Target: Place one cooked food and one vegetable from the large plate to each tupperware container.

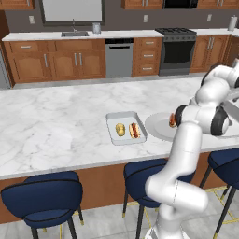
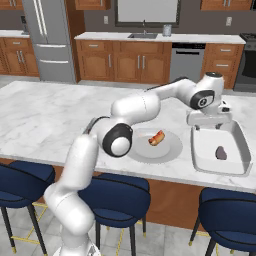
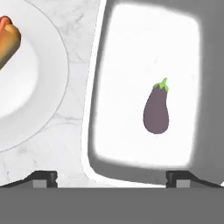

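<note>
At centre of the left base view, the smaller tupperware container (image 1: 125,128) already holds a yellowish-tan vegetable (image 1: 120,130) beside a hot dog (image 1: 134,130). Right of it on the marble table (image 1: 56,121), the large plate (image 2: 170,150) carries one remaining hot dog (image 2: 156,138). Lower right of the right base view, the larger container (image 2: 240,142) holds an eggplant (image 3: 156,112) alone. The gripper (image 3: 111,177) hovers above it, fingers (image 3: 43,177) spread wide and empty. Judged remaining: moving the plate's hot dog into the larger container.
</note>
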### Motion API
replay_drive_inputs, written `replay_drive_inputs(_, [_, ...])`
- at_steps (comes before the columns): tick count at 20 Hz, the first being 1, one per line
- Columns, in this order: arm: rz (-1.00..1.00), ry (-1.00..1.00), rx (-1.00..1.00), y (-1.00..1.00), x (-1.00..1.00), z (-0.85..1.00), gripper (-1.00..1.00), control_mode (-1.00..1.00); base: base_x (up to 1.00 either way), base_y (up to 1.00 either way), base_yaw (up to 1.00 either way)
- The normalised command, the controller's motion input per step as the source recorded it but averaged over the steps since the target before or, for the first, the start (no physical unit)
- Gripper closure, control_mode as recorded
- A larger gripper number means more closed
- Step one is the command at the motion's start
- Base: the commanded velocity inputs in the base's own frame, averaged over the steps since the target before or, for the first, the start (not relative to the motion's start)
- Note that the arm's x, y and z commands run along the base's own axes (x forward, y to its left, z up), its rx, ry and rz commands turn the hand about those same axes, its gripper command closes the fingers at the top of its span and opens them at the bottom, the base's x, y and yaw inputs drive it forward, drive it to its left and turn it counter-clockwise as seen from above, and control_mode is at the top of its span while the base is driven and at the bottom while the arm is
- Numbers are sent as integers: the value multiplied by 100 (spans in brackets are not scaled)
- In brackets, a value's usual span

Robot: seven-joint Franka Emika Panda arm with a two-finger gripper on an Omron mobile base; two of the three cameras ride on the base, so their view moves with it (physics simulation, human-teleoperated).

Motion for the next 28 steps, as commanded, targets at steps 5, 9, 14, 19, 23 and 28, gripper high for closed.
replay_drive_inputs(5, [-40,0,5,100,-2,21,-100,-100,0,0,0])
replay_drive_inputs(9, [-46,5,-2,100,48,-16,-100,-100,0,0,0])
replay_drive_inputs(14, [-27,1,-2,100,61,-39,-100,-100,0,0,0])
replay_drive_inputs(19, [-7,10,7,72,75,-28,-100,-100,0,0,0])
replay_drive_inputs(23, [17,21,21,2,77,-22,-100,-100,0,0,0])
replay_drive_inputs(28, [20,23,4,1,64,-42,-100,-100,0,0,0])
